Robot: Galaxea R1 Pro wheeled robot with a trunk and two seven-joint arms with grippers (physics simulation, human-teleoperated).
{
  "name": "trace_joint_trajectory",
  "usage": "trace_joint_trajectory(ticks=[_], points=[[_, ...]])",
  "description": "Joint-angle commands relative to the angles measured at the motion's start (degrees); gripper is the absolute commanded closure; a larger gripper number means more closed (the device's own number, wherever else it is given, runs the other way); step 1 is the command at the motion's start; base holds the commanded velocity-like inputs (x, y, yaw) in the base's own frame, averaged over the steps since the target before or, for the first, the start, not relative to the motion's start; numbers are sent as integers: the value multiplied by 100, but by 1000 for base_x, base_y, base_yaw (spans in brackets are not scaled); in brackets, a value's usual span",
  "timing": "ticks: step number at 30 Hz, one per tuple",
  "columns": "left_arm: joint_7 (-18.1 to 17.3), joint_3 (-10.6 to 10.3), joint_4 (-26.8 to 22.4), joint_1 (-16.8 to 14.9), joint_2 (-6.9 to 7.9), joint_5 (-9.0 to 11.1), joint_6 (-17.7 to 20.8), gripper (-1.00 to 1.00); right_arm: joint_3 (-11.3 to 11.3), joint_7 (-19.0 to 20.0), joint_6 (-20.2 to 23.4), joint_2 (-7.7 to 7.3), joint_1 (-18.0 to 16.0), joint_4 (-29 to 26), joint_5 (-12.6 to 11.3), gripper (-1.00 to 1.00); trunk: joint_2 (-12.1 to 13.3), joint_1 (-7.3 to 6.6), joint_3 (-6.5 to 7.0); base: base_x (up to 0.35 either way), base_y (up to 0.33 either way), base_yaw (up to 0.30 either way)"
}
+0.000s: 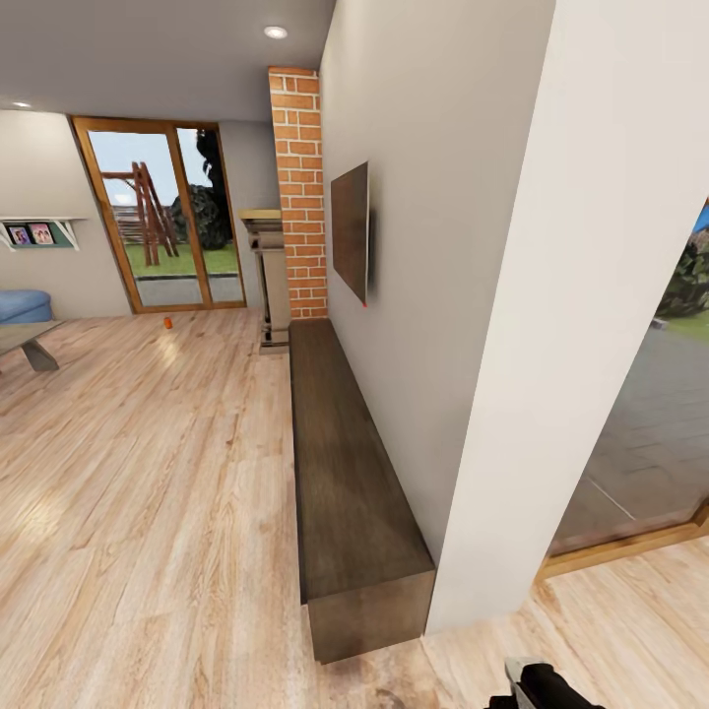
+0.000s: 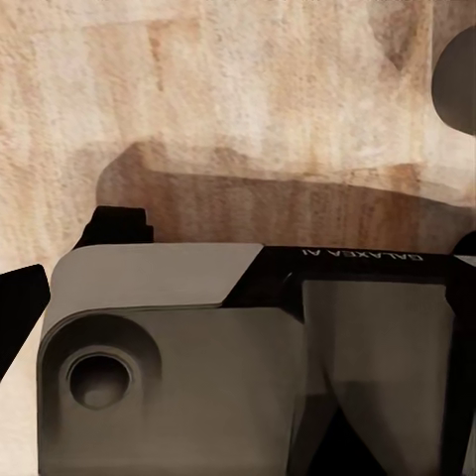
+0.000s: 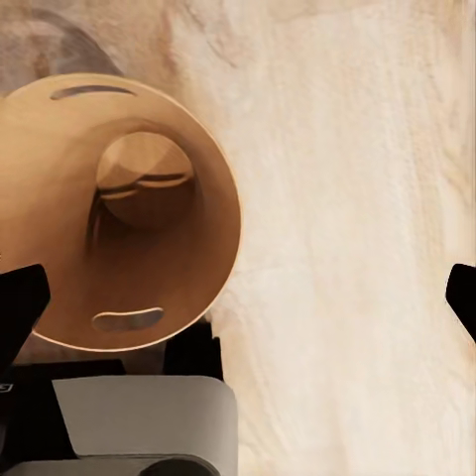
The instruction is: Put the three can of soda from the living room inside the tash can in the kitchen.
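In my right wrist view, my right gripper is standing wide open, its two dark fingertips sitting at opposite edges of the picture with the tash can and wooden floor showing between them. Just beside one fingertip, the tash can is standing on that floor; I am looking straight down into its round mouth, seeing its tan wood-coloured inside, two slot handles in the wall and its smaller round bottom. No can is showing inside it.

In my left wrist view, I cannot tell how far my left gripper is open: one dark fingertip is showing at the picture's edge, and a grey and black part of my own body is lying under the gripper, with shadowed wooden floor beyond it.

From my head view, a dark piece of my right arm is peeking in at the bottom edge. I am facing the end of a white wall. A long, low dark wooden bench is running along that wall, with a flat dark television mounted above it and a brick column beyond. Far across the light wood floor, near the glass patio doors, one small orange can of soda is standing upright. A corner of the light-blue sofa and the edge of a coffee table are showing at the far left.
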Motion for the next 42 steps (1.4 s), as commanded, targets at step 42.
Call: trace_joint_trajectory(ticks=[42], points=[[-26,-6,-2979,39,-34,35,1415,-100,61,5,-184,65,-147,-8,41,-100,0,0,-235,0,0,0]])
